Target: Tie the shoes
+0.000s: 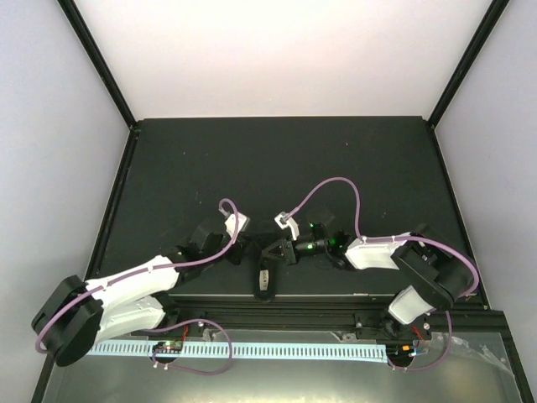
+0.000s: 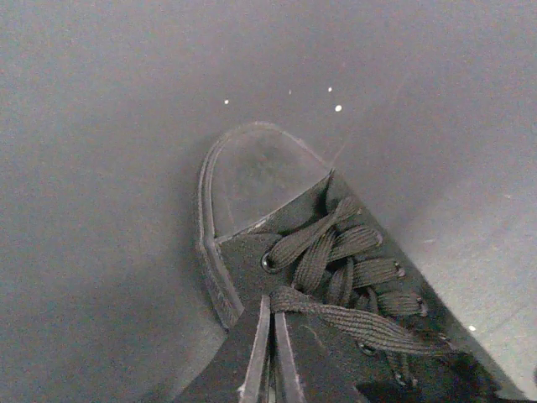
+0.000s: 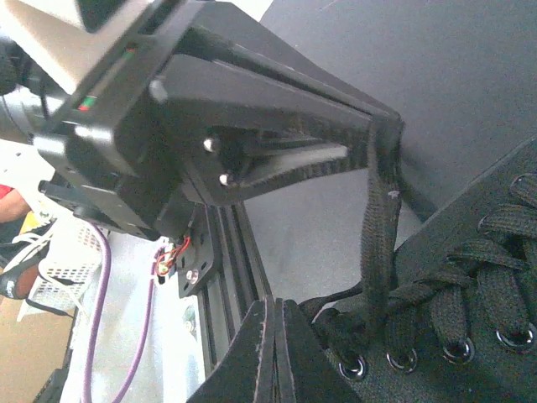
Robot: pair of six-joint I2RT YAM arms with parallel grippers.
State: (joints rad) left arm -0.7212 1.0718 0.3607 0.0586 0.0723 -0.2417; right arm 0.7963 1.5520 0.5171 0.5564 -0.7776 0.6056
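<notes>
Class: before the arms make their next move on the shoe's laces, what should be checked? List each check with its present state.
1. Is the left gripper shut on a lace? Ok.
2. Is the right gripper shut? Ok.
3. Does the right gripper hold a lace? Cannot tell.
4. Does the held lace run straight to the shoe? Ok.
5. Is the shoe upright on the table? Ok.
6. Is a bow tied? Not ok; none shows.
</notes>
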